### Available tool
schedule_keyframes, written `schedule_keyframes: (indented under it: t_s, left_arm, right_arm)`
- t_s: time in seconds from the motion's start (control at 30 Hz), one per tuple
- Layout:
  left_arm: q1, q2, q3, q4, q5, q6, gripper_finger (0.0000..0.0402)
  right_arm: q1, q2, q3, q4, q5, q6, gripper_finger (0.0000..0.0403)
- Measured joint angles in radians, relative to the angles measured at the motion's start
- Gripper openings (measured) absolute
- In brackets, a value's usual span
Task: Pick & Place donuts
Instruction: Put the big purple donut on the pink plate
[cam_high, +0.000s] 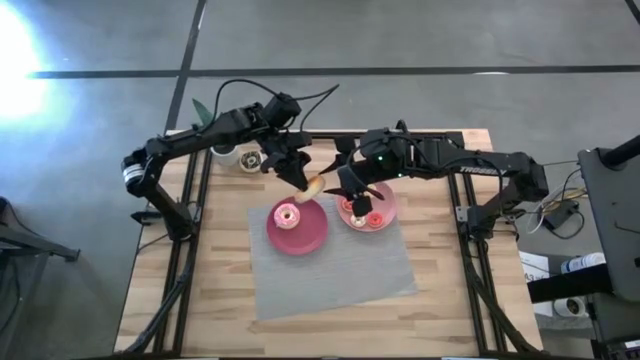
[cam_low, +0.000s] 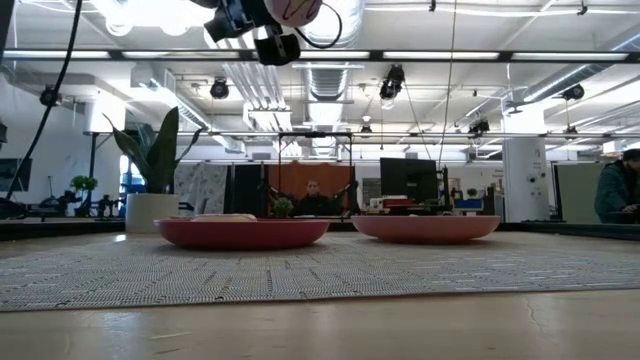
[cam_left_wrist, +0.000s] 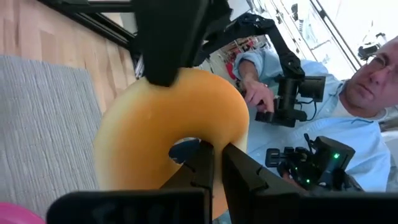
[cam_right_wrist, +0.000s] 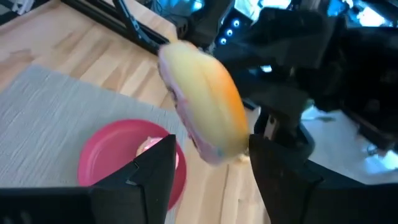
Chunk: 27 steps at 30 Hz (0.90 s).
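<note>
An orange-tan donut (cam_high: 314, 184) with pink icing on one face hangs in the air between the two arms, above the gap between the plates. My left gripper (cam_high: 303, 180) is shut on it. My right gripper (cam_high: 340, 188) is open. Its fingers stand on either side of the donut (cam_right_wrist: 202, 93), and I cannot tell whether they touch it. A magenta plate (cam_high: 300, 235) carries a pink-iced donut (cam_high: 287, 214). A pink plate (cam_high: 385, 205) holds several small donuts (cam_high: 362, 210). My left gripper holds the orange-tan donut by one stretch of its ring (cam_left_wrist: 186, 180), beside the hole. Its two fingers (cam_left_wrist: 199, 165) are pinched together there and their tips reach the hole's edge. The donut is lifted clear of the table and plates and stands on edge.
Both plates rest on a grey mat (cam_high: 330, 265) in the middle of the wooden table (cam_high: 220, 290). A potted plant (cam_high: 222, 150) and a dark-iced donut (cam_high: 250, 160) stand at the far left. A person in a light blue shirt (cam_left_wrist: 323, 106) is beyond the table.
</note>
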Motion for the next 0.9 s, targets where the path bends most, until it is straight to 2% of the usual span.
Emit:
schedule_keyframes:
  t_s: [0.57,0.9]
  left_arm:
    - [0.000,0.050,0.000,0.039,0.006,-0.026,0.0000]
    - [0.003,0.047,0.000,0.081,-0.040,-0.036,0.0000]
  right_arm:
    - [0.001,0.002,0.000,0.011,0.000,-0.022,0.0192]
    - [0.001,0.002,0.000,-0.049,-0.010,0.076,0.0143]
